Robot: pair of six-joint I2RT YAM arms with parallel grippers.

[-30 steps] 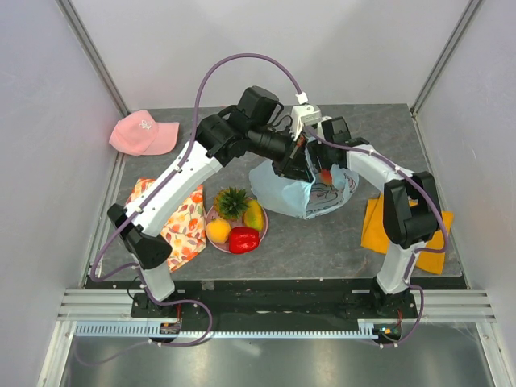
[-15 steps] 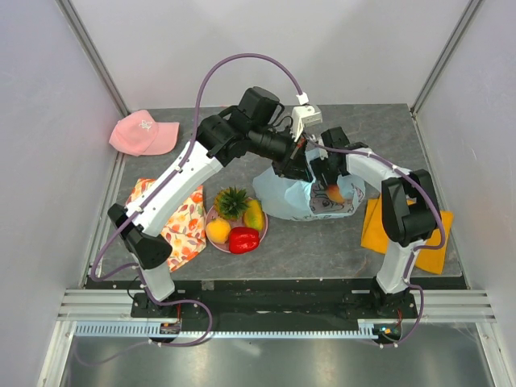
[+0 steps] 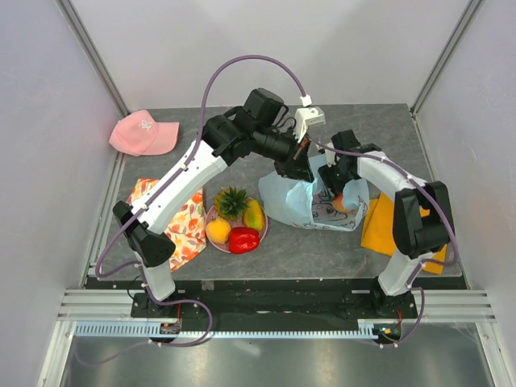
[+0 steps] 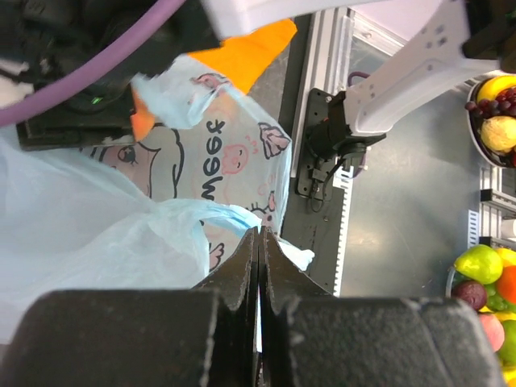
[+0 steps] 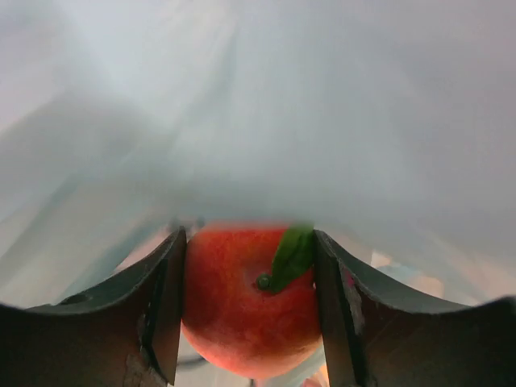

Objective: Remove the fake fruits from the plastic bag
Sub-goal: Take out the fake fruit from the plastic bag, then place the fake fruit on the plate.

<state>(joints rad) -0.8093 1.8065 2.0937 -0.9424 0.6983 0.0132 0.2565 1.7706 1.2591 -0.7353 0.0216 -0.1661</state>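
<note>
Far left, rear of table (image 3: 322,246): pink cap (image 3: 143,134), lying flat, well apart from everything else.

Left front: floral orange-and-white cloth (image 3: 184,224), partly under the left arm.

Just right of the cloth: plate (image 3: 209,216) holding four fruits, all touching or near each other. Pineapple (image 3: 231,201) at the back, mango (image 3: 254,214) to its right, orange (image 3: 218,231) front left, red pepper (image 3: 243,239) front right.

Centre: plastic bag (image 3: 302,205), light blue with cat print, on the table just right of the plate. Its top edge is drawn upward. Left gripper (image 4: 258,235) has its jaws pressed together, a fold of the bag film pinched at the tips.

Right of centre: right gripper (image 5: 248,242) is inside the bag's mouth, bag film all around it in the wrist view. Jaws clamped on the peach (image 5: 234,314), one finger against each side, green leaf facing the camera. The peach is within the bag's opening.

Far right: flat orange cloth (image 3: 377,230), partly under the right arm, its left edge touching the bag.
</note>
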